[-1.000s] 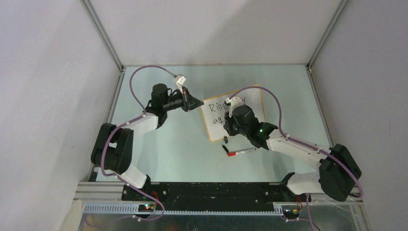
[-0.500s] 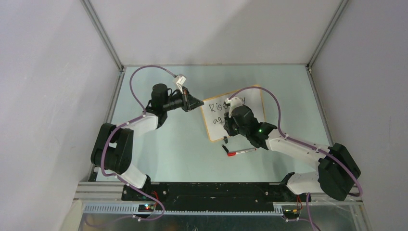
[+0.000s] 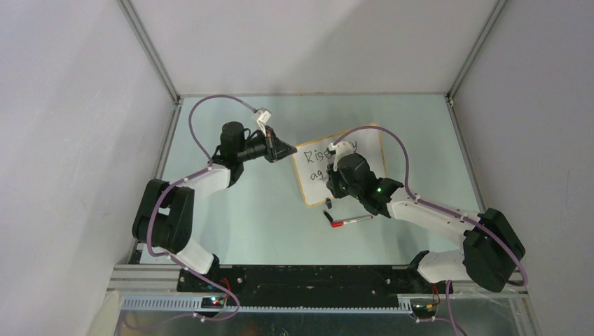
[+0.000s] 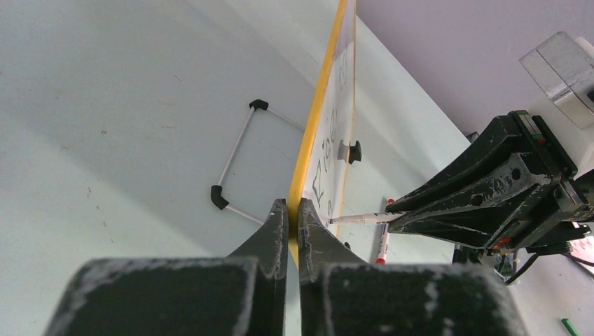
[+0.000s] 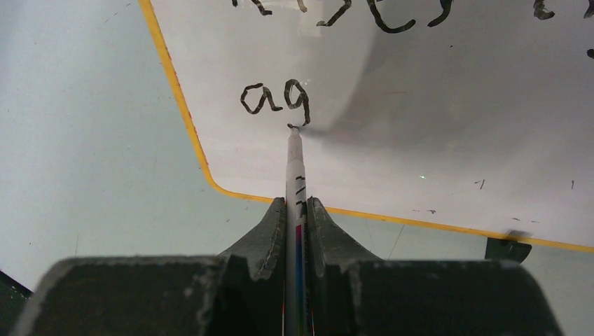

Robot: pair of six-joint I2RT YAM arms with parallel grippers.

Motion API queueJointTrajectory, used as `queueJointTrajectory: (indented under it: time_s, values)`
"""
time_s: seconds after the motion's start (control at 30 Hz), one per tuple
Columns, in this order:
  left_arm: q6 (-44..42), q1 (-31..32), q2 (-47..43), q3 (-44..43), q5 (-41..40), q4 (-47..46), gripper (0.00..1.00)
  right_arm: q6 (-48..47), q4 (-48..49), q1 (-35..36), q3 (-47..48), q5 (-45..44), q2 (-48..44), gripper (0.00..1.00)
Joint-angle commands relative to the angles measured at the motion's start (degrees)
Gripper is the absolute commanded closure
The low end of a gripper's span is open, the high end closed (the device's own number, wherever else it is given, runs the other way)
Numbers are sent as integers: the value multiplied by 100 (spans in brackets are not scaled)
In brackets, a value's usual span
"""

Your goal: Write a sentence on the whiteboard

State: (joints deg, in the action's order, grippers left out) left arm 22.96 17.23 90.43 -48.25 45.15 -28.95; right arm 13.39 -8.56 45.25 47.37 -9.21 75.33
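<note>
I am in the middle of writing on the whiteboard (image 5: 434, 105), which sits on the table (image 3: 238, 217) between my two arms. My left gripper (image 4: 294, 210) is pinched tight on the board's yellow edge, on its left side, so the board does not slide. My right gripper (image 5: 295, 206) is squeezed tight around the marker (image 5: 295, 161), out over the board's near edge. The marker's tip touches the board right at the tail of the "g". The words (image 5: 277, 98) are not done: the top line is there, and the second line reads only "ag". I think I am on the word "again". Next I should lift the tip a tiny bit, move it just to the right of the "g", and press down softly for the next letter. My left gripper must hold the board firm. Another pen (image 3: 350, 221) lies just off the board's near edge.
</note>
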Motion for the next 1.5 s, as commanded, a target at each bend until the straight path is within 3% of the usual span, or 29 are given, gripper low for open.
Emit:
queueJointTrajectory:
  time_s: [0.0,1.1,1.47]
  values:
    - [-244,100,-129,-152,-32,223,97,-8,15,-77,61,-274,-21,100]
    - [-250,105,-149,-143,-31,230,97,6,189,-220,191,-171,-26,100]
    - [-250,99,-91,-167,-40,217,97,-39,105,-200,193,-114,-453,100]
